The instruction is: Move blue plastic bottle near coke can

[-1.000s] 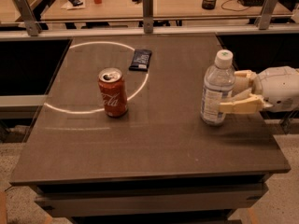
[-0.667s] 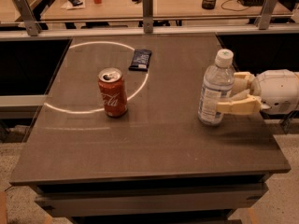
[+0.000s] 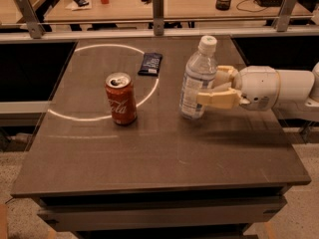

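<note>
now: gripper (image 3: pixel 209 86) pinching clear blue plastic bottle (image 3: pixel 196 81).
bottle shifted left, nearer the cylindrical red aluminium coke can (image 3: pixel 120 99).

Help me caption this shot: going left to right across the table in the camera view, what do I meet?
The coke can → snack packet → blue plastic bottle → gripper, holding the bottle from its right side.

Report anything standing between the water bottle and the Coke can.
Nothing visible stands there. The claw, reaching in from the right, is closed on the blue plastic bottle, and only bare table separates it from the coke can. The dark snack packet lies farther back, off that line.
</note>
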`<state>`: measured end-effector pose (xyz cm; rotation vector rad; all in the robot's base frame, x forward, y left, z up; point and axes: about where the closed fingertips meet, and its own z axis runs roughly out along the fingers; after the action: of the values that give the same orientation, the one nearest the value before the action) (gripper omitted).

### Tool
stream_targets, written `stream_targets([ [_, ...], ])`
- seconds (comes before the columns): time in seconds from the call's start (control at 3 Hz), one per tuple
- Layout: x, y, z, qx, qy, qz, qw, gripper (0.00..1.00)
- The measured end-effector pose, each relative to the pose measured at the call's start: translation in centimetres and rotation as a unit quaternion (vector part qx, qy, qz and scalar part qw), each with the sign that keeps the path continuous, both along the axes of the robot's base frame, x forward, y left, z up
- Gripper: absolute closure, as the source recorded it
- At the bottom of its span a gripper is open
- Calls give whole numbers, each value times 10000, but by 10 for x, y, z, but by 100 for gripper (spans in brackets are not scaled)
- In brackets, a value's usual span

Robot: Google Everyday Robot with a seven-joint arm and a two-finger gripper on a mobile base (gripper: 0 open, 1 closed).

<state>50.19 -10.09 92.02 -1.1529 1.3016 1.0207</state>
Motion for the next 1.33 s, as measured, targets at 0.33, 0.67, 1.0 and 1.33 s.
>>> stream_targets([
  [0.33,9,41,6,35,-73,261,9996,100],
  [0.67,14,84,6,-25,-156,624,9979,100],
  [1.0,18,114,-1,-113,-195,890,9958,100],
  [1.33,19,124,-16,-261,-148,1042,9941,100],
])
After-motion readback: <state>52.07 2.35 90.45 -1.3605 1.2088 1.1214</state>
